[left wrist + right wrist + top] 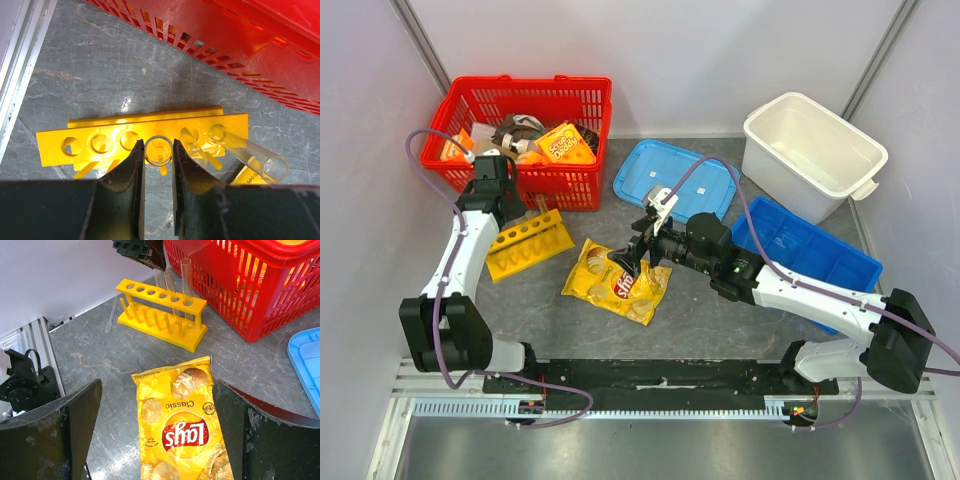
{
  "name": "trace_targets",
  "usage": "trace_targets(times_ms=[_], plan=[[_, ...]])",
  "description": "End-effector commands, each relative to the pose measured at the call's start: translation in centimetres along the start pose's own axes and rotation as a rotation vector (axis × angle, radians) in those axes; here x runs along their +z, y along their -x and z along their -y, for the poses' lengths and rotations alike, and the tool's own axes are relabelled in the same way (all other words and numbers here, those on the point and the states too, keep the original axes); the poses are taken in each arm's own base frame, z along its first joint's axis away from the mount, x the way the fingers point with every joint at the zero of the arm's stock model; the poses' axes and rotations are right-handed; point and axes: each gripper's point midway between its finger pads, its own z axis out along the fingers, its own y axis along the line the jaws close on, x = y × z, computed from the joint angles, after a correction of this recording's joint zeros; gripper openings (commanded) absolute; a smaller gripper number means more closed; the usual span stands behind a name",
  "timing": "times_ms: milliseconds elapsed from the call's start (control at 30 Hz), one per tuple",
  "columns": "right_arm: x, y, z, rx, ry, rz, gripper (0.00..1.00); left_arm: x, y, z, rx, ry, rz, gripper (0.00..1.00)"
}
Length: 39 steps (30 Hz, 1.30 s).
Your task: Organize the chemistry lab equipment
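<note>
Left gripper [157, 149] clamps 1 test tube [159, 161] over the yellow rack [100, 142] at left; 2 tubes [250, 155] stand there. Right gripper [157, 386] gapes apart over the Lay's bag [182, 432].

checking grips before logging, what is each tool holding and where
Left tool grips a test tube just below its open rim; right tool holds nothing.

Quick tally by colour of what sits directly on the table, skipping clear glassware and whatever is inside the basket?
Red: 1, basket
Blue: 2, lid and divided tray
White: 1, tub
Yellow: 2, tube rack and chip bag
Total: 6
</note>
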Motion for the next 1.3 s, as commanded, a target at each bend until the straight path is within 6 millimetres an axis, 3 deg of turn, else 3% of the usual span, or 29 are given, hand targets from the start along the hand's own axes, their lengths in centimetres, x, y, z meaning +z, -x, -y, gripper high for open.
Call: trace_targets(times_ms=[0, 533, 967, 1100, 1267], plan=[[0.3, 1.5, 0.1, -0.016, -0.001, 0.040, 0.98, 0.7, 0.3, -0.1, -0.016, 0.008, 0.009, 0.14], [0.2, 1.6, 0.1, -0.013, -0.004, 0.042, 0.98, 1.9, -0.5, -0.1, -0.013, 0.016, -0.022, 0.27], [-0.2, 1.9, 0.0, -0.004, -0.005, 0.045, 0.98, 1.2, 0.3, -0.1, -0.017, 0.013, 0.003, 0.42], [-0.3, 2.1, -0.1, 0.003, -0.001, 0.049, 0.98, 0.5, 1.0, 0.0, -0.027, 0.014, 0.016, 0.43], [-0.5, 2.1, -0.1, 0.010, -0.007, 0.039, 0.98, -2.3, 3.4, -1.6, -0.100, 0.081, 0.106, 0.47]])
